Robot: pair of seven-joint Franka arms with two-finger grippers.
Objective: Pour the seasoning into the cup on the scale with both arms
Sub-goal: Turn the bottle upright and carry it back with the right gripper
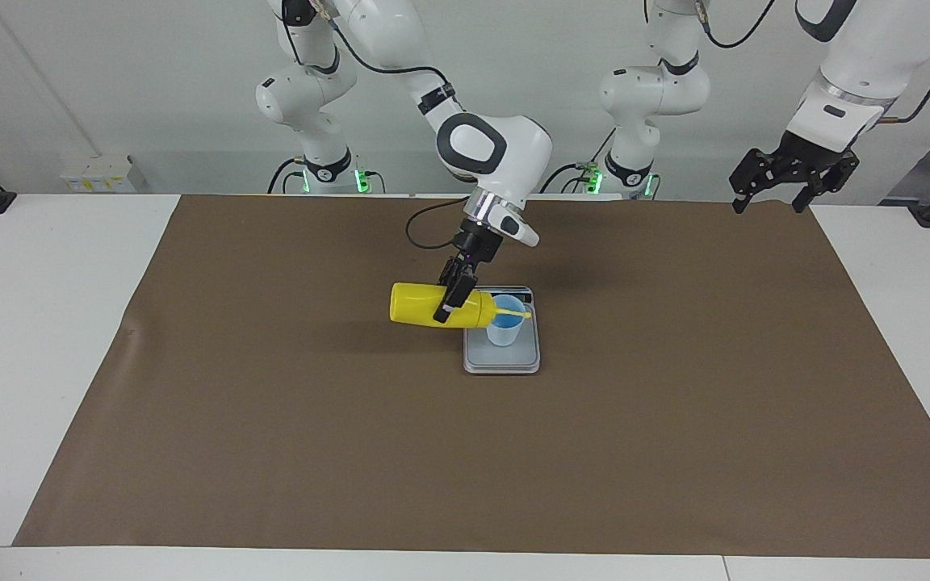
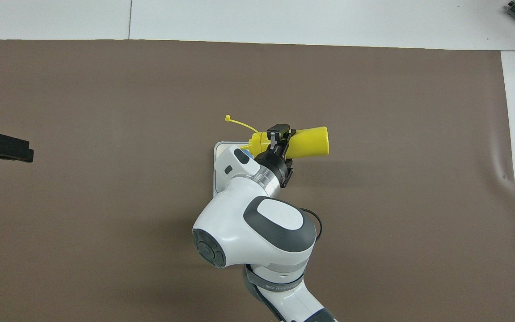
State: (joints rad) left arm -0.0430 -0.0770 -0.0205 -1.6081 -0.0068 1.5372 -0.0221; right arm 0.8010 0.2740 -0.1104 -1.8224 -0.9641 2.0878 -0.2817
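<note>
**Seasoning tipped at the cup on the scale**

Facing view: the scale lies mid-counter on brown paper. The cup stands upright on it. The right gripper has its fingers clamped on the seasoning, held sideways, nozzle at the cup's rim. The left gripper waits raised, well apart from the scale, fingers spread.

Overhead view: the seasoning lies level over the scale's edge, its cap tether sticking out. The right gripper grips it.

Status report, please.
Right end effector shut on seasoning bottle, tipped over cup on scale. Left end effector open, waiting. Nothing obstructs.
</note>
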